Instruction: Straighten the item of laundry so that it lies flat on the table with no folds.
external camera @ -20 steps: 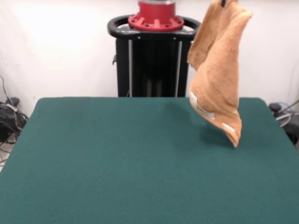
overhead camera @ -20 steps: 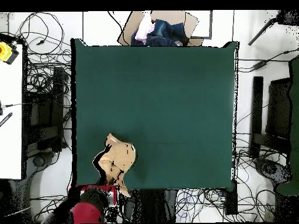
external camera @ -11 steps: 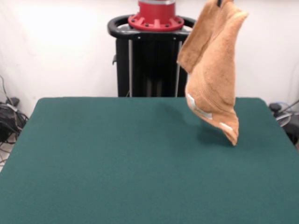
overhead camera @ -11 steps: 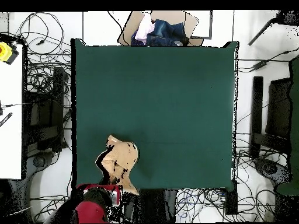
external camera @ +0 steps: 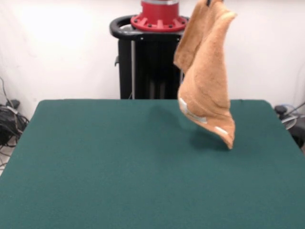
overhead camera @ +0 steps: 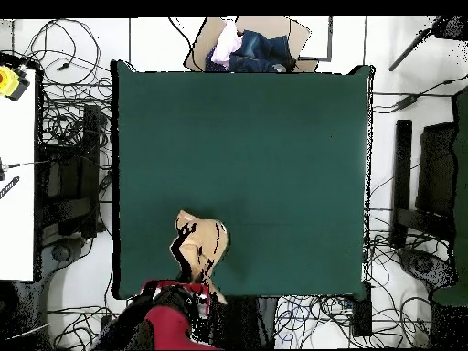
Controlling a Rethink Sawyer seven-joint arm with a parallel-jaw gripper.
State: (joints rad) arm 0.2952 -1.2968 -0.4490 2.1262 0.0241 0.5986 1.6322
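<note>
The small orange-tan terry towel (external camera: pixel 206 78) hangs in the air in a long bunched drape, gathered at its top where a sliver of the dark gripper (external camera: pixel 208 2) shows at the upper edge of the front view; so little of the gripper is visible that I cannot tell how it is set on the cloth. The towel's lowest corner dangles just above the large dark green felt-topped table (external camera: pixel 119 171), near its far edge and toward the far right corner in the front view. A pale woven border band crosses the hanging lower part. From overhead, the towel (overhead camera: pixel 201 247) sits near the table's (overhead camera: pixel 274 137) robot-side edge, just beside the red and black arm (overhead camera: pixel 169 320).
</note>
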